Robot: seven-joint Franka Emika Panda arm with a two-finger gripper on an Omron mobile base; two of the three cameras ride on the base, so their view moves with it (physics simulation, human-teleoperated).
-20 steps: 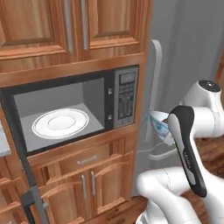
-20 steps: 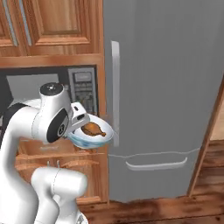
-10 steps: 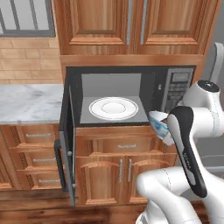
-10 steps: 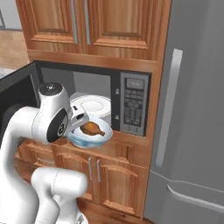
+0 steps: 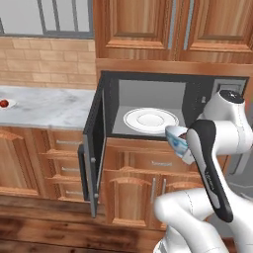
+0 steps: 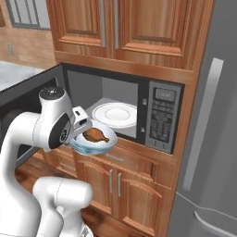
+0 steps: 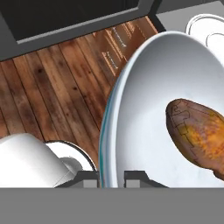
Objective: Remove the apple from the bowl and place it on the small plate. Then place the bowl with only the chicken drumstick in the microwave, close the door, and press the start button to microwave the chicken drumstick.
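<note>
My gripper (image 7: 111, 178) is shut on the near rim of the pale grey-blue bowl (image 7: 148, 113). The golden-brown chicken drumstick (image 7: 197, 134) lies inside it. In the right base view the bowl (image 6: 95, 144) hangs level in front of the microwave's (image 6: 159, 88) open cavity, just below its sill, with the drumstick (image 6: 95, 134) in it and the gripper (image 6: 82, 131) at its left rim. From the left base view the bowl (image 5: 176, 139) shows beside my forearm. The door (image 5: 94, 143) stands swung open to the left. Far left on the counter, the red apple (image 5: 4, 103) rests on the small plate (image 5: 10, 105).
A white turntable disc (image 5: 150, 120) lies inside the cavity. The dark control strip (image 6: 162, 115) is right of the opening, and a grey fridge (image 6: 213, 139) stands further right. Wooden cabinets sit above and below, and a marble counter (image 5: 49, 106) runs to the left.
The whole picture has shifted: the base has moved, bringing the open microwave to the middle and the counter into view. The gripper has kept the bowl and drumstick in the same hold.
</note>
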